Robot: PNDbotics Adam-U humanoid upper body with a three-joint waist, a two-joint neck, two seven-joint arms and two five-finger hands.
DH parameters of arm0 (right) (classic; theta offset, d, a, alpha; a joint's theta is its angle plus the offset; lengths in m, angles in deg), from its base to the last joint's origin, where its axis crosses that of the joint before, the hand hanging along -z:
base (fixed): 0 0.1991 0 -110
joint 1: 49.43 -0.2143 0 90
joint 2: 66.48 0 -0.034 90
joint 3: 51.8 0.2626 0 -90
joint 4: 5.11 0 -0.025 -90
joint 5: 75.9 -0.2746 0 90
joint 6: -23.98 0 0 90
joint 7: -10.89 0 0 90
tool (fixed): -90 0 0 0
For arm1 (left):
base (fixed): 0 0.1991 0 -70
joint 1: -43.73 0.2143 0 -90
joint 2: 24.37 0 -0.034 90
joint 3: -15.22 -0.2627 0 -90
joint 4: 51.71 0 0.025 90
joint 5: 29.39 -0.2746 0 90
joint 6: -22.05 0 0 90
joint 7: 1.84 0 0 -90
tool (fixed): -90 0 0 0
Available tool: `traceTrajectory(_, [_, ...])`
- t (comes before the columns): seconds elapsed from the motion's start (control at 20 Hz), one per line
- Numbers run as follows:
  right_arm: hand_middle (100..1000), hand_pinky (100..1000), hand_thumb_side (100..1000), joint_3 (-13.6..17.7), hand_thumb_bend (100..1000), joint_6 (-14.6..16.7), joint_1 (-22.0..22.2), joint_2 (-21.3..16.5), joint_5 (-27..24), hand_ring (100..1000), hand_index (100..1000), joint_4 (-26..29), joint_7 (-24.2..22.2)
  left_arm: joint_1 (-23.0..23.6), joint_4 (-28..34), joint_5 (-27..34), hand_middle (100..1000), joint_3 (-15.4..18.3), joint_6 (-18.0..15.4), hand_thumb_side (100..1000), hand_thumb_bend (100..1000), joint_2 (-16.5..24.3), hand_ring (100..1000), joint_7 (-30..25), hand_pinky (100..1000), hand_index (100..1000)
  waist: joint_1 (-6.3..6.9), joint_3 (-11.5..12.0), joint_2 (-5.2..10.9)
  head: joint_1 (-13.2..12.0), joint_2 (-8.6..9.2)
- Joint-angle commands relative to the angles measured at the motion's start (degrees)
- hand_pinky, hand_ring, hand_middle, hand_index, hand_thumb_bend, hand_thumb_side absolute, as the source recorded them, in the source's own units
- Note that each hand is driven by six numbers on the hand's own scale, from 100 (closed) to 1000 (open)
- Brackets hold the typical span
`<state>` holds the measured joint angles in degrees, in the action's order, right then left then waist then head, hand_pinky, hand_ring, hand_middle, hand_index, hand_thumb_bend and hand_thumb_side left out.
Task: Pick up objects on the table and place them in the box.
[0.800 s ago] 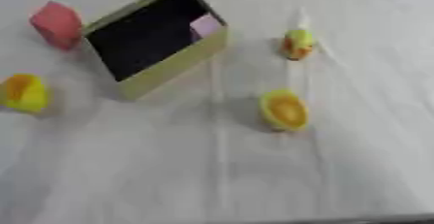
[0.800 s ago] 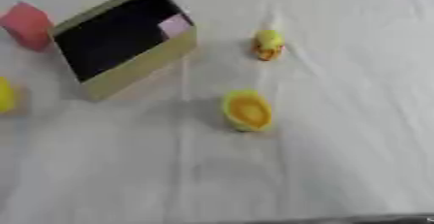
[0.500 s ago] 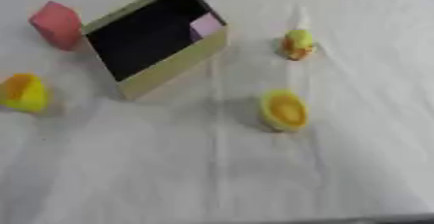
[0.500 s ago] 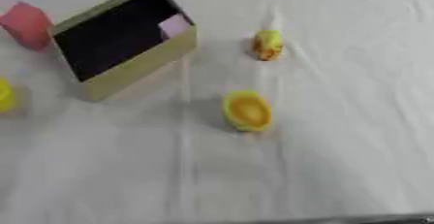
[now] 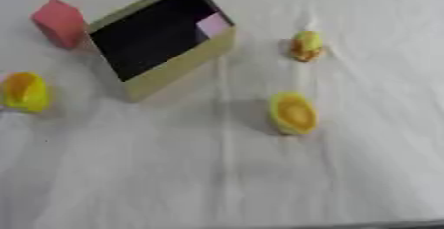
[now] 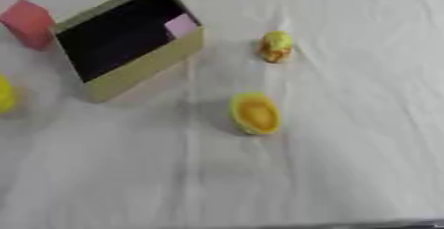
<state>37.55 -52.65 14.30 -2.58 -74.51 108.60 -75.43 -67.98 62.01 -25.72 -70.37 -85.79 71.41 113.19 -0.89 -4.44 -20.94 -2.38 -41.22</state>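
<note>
No robot hand showed in either eye view, so whether either was open, closed or holding anything could not be told. The box (image 5: 160, 39) sat toward the far left of the white-clothed surface (image 5: 217, 183), turned askew so its corners pointed along the view's axes, its dark inside facing up and a small pale pink piece (image 5: 213, 25) already lying in its near right corner. Four things lay outside it. A yellow-orange oval object (image 5: 292, 113) rested to the near right of the box, well apart from it, its long axis running roughly side to side. A smaller yellow object (image 5: 305, 46) stood farther back and a little to the right, level with the box's right corner. Both of these lay right of the centre line, so the right arm looked the nearer one for them, with the carry running left and away to the box. A red block (image 5: 59, 22) sat just beside the box's far left side, and another yellow-orange object (image 5: 24, 91) lay near the left edge, closer to the robot than the box; these two seemed better placed for the left arm. With nothing yet grasped, the oval object looked the likeliest first pick, being nearest the robot and clear of everything else.
</note>
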Motion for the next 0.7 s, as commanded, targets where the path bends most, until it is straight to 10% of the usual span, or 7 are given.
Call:
traceTrajectory(0.05, [765, 851, 653, -1.7, 100, -1.2, -0.6, -7.9, 4.9, 797, 851, 0.9, -1.6, -0.3, 0.9, -0.3, 700, -0.1, 0.1, 544, 456, 1.9, 662, -0.2, 699, 823, -0.21, -0.1, 1.34, -0.1, 0.13])
traceTrajectory(0.7, [796, 844, 741, -10.7, 100, -4.3, -1.6, -17.4, 15.4, 819, 861, 0.9, -13.3, -0.3, 0.9, -0.9, 701, -0.6, 0.4, 544, 454, 2.1, 663, -0.5, 699, 822, -0.74, 0.5, 1.44, 0.6, 0.23])
